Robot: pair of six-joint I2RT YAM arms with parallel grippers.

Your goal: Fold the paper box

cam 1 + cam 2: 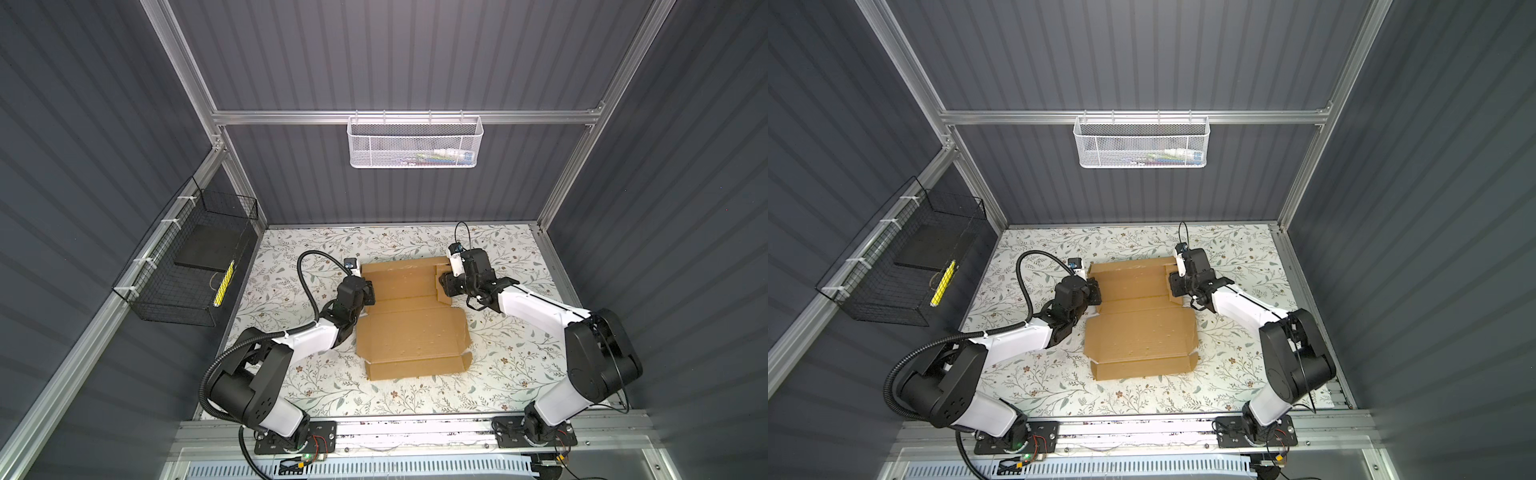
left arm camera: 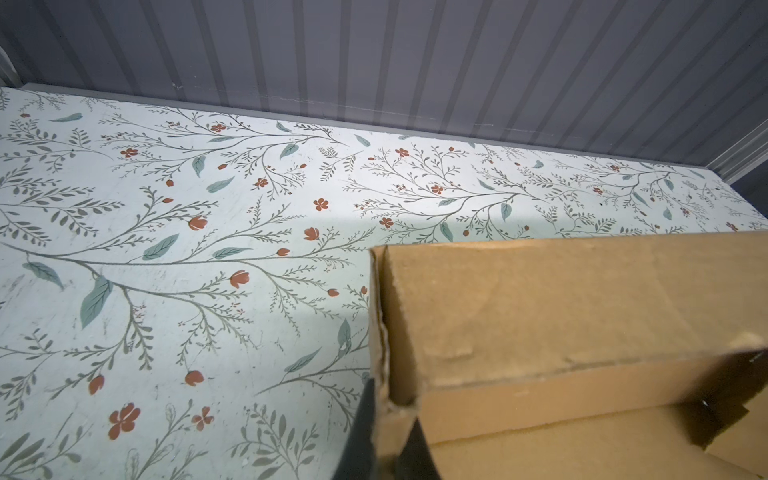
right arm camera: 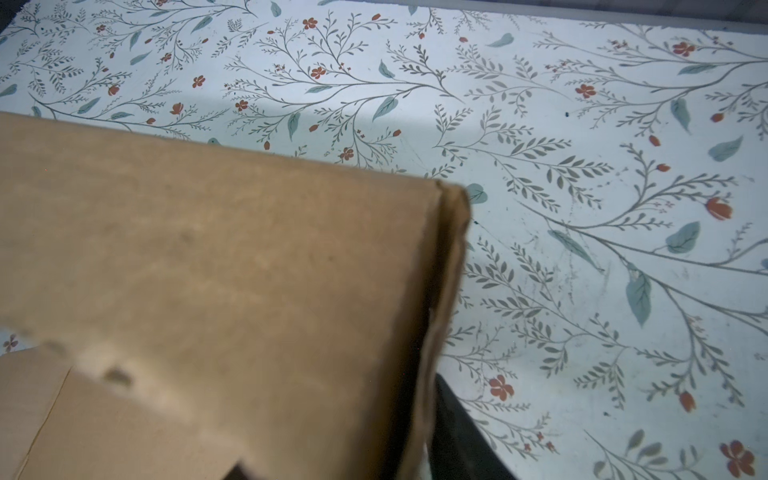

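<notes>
The paper box (image 1: pixel 411 332) (image 1: pixel 1138 336) is a brown cardboard sheet lying in the middle of the floral table, its near half flat and its far half partly folded up. My left gripper (image 1: pixel 369 290) (image 1: pixel 1097 291) is at the far half's left side. In the left wrist view it (image 2: pixel 386 440) is shut on the raised left wall (image 2: pixel 540 299), pinching its corner. My right gripper (image 1: pixel 445 282) (image 1: pixel 1173 283) straddles the raised right wall (image 3: pixel 208 270). One black finger (image 3: pixel 457 436) lies against the wall's outside; the cardboard hides the other.
A white mesh basket (image 1: pixel 415 141) hangs on the back wall and a black wire basket (image 1: pixel 187 266) on the left wall. Bare floral table (image 1: pixel 415 395) surrounds the box, with the arm bases along the near rail.
</notes>
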